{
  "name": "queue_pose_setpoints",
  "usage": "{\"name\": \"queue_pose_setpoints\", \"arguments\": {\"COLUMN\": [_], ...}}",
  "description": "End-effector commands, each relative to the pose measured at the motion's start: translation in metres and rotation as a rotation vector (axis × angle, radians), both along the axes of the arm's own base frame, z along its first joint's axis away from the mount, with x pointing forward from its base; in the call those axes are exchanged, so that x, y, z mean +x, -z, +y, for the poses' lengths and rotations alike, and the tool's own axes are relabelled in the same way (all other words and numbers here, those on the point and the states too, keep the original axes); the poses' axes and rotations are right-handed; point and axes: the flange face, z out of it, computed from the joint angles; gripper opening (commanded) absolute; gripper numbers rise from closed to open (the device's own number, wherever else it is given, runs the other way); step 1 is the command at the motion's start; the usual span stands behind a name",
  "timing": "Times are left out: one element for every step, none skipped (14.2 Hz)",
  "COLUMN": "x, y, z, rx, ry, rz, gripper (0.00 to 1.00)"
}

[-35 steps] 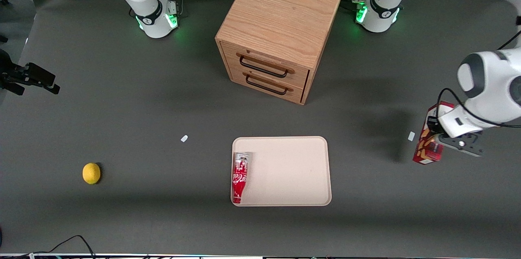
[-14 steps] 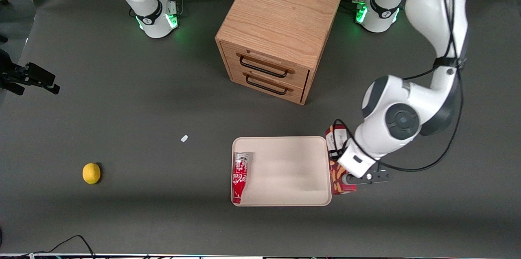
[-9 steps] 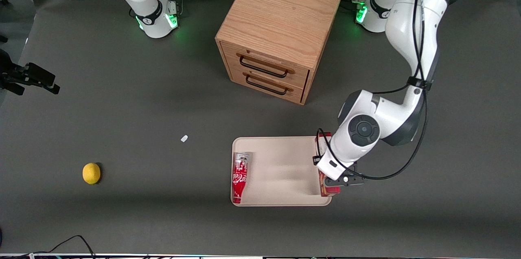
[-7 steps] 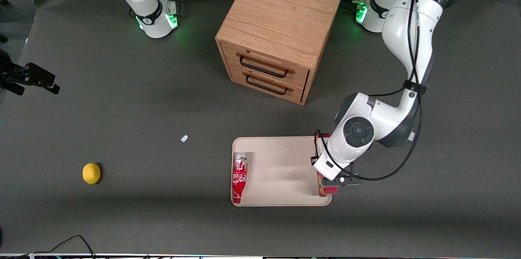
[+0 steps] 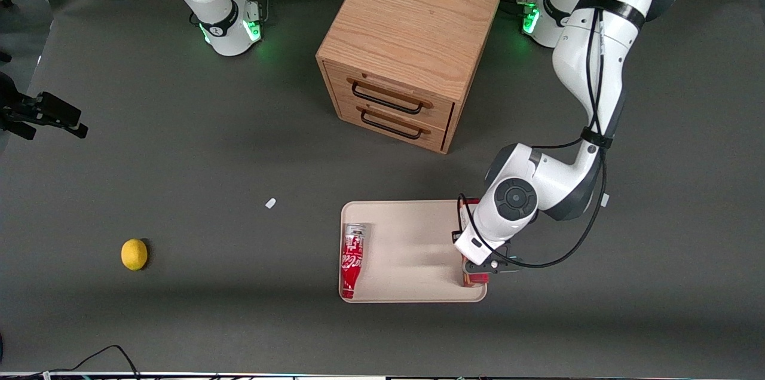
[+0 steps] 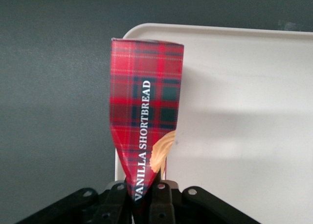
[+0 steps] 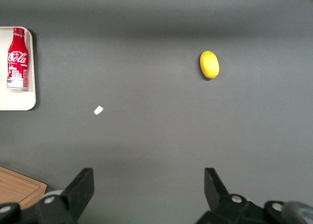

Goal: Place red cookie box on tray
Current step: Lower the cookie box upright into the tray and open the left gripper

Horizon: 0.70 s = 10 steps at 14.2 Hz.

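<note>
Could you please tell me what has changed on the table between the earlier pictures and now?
The gripper, shut on the red cookie box, has carried it from the working arm's end of the table to above the tray's edge at that end. It has not let go. The soda bottle on the tray, the lemon and the wooden cabinet stayed put.

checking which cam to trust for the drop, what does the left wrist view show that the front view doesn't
Only the left wrist view: the red cookie box's tartan face, its VANILLA SHORTBREAD lettering, and the gripper shut on its end. The front view but not the left wrist view: the soda bottle lying in the tray, the wooden cabinet, the lemon toward the parked arm's end. Both: the tray, with the box held over its edge nearest the working arm.
</note>
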Motion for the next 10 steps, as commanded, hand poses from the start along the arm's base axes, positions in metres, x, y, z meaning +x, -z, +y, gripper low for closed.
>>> {"name": "queue_pose_setpoints", "arguments": {"x": [-0.002, -0.001, -0.001, -0.001, -0.002, -0.002, -0.002, -0.001, -0.001, 0.0], "y": [-0.004, -0.005, -0.006, -0.007, -0.007, -0.008, -0.009, -0.01, -0.011, -0.014], "z": [-0.002, -0.001, 0.0, -0.002, -0.004, -0.004, -0.004, -0.004, -0.005, -0.004], "rx": [0.018, 0.019, 0.022, 0.023, 0.021, 0.021, 0.019, 0.019, 0.015, 0.009], "ry": [-0.006, -0.004, 0.002, -0.003, -0.002, -0.002, -0.003, -0.003, -0.006, -0.011], "rz": [-0.019, -0.021, -0.026, -0.028, -0.028, -0.029, -0.03, -0.031, -0.031, -0.033], "gripper": [0.0, 0.43, 0.99, 1.0, 1.0, 1.0, 1.0, 1.0, 1.0, 1.0]}}
